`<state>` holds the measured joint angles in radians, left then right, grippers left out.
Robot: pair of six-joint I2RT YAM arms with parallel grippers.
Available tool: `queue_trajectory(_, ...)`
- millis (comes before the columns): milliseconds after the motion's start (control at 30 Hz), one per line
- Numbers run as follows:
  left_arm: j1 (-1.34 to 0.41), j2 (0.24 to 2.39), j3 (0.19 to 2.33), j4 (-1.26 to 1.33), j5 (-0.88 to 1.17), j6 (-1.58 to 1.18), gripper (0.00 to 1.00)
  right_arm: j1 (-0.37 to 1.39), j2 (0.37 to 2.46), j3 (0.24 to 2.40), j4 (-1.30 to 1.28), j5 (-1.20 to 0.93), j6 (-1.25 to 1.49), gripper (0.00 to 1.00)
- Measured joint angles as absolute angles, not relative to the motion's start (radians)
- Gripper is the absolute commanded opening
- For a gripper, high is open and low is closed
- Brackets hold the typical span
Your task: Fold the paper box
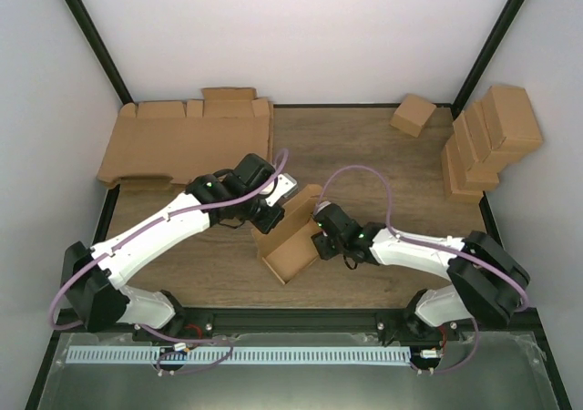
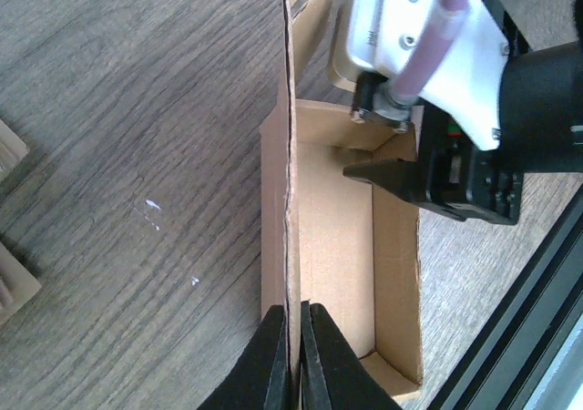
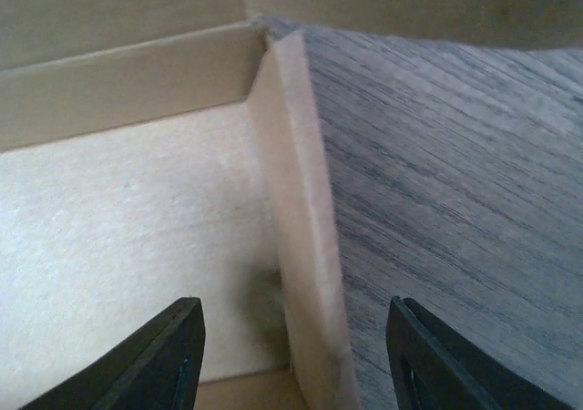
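The paper box [image 1: 290, 241] is a brown cardboard oblong carton, partly formed, lying at the middle of the table with its open side up. My left gripper [image 1: 271, 217] is shut on the box's upright long wall [image 2: 290, 200], pinching the thin edge between its fingertips [image 2: 276, 355]. My right gripper [image 1: 321, 243] is open and straddles a short end wall, one finger inside the box and one outside. The box floor [image 2: 337, 246] and short end walls show in the left wrist view.
Large flat cardboard sheets [image 1: 187, 137] lie at the back left. A small cube-like carton [image 1: 414, 115] sits at the back right, beside a stack of folded cartons [image 1: 492, 137]. The table's black front rail [image 1: 301, 319] runs close in front of the box.
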<state>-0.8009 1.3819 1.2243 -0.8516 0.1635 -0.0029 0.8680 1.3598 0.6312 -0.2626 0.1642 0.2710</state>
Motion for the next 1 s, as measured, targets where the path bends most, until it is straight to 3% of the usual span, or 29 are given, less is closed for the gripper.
queue_trajectory(167, -0.799, 1.374, 1.222, -0.852, 0.187, 0.008, 0.04, 0.892, 1.423, 0.667, -0.286, 0.231, 0.305, 0.52)
queue_trajectory(267, -0.798, 1.373, 1.221, -0.852, 0.199, 0.012, 0.05, 0.900, 1.442, 0.685, -0.289, 0.256, 0.314, 0.27)
queue_trajectory(367, -0.798, 1.373, 1.219, -0.852, 0.208, 0.012, 0.10, 0.900, 1.446, 0.694, -0.283, 0.267, 0.309, 0.17)
queue_trajectory(500, -0.798, 1.373, 1.216, -0.850, 0.219, 0.010, 0.33, 0.902, 1.446, 0.698, -0.284, 0.273, 0.315, 0.08)
queue_trajectory(667, -0.797, 1.372, 1.216, -0.830, 0.243, -0.001, 0.65, 0.903, 1.442, 0.698, -0.292, 0.288, 0.356, 0.08)
queue_trajectory(767, -0.796, 1.369, 1.216, -0.809, 0.253, -0.005, 0.73, 0.903, 1.421, 0.698, -0.300, 0.295, 0.404, 0.17)
queue_trajectory(800, -0.796, 1.368, 1.215, -0.803, 0.251, -0.012, 0.76, 0.903, 1.410, 0.697, -0.304, 0.299, 0.422, 0.25)
queue_trajectory(867, -0.796, 1.363, 1.212, -0.791, 0.238, -0.025, 0.81, 0.903, 1.388, 0.691, -0.299, 0.299, 0.457, 0.52)
queue_trajectory(1000, -0.796, 1.332, 1.195, -0.768, 0.163, -0.097, 0.93, 0.905, 1.309, 0.634, -0.271, 0.282, 0.509, 0.75)
